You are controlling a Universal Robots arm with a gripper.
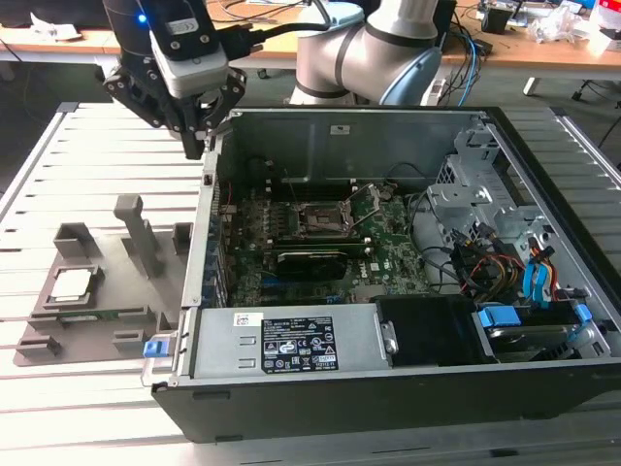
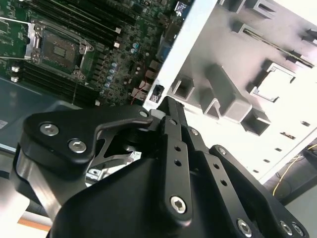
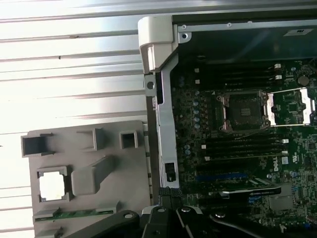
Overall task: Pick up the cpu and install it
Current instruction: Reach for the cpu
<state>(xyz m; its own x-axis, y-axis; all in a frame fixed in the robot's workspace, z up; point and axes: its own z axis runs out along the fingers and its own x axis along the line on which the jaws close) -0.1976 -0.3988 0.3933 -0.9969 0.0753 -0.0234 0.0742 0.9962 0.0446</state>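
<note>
Exterior view is sitting high, mid-range, looking down obliquely over the PC case (image 1: 291, 340) and table (image 1: 58, 175) twd the arm. First wrist view is facing approx. straight down over the case side wall (image 3: 166, 124). Second wrist view is riding close behind the jaws, looking past them at a slant. All three are sharing the wall, CPU socket (image 1: 312, 221) (image 3: 244, 111) (image 2: 58, 49) and grey holder (image 1: 121, 291) (image 3: 99, 148) (image 2: 233, 99).

The cpu (image 1: 73, 283) shows a shiny silvery metal top in a matt grey plastic holder (image 1: 126, 293). The computer case (image 1: 320, 141) is dull bare sheet metal, the pincer (image 1: 199, 146) matt black, the counter (image 1: 87, 165) glossy ribbed metal.
</note>
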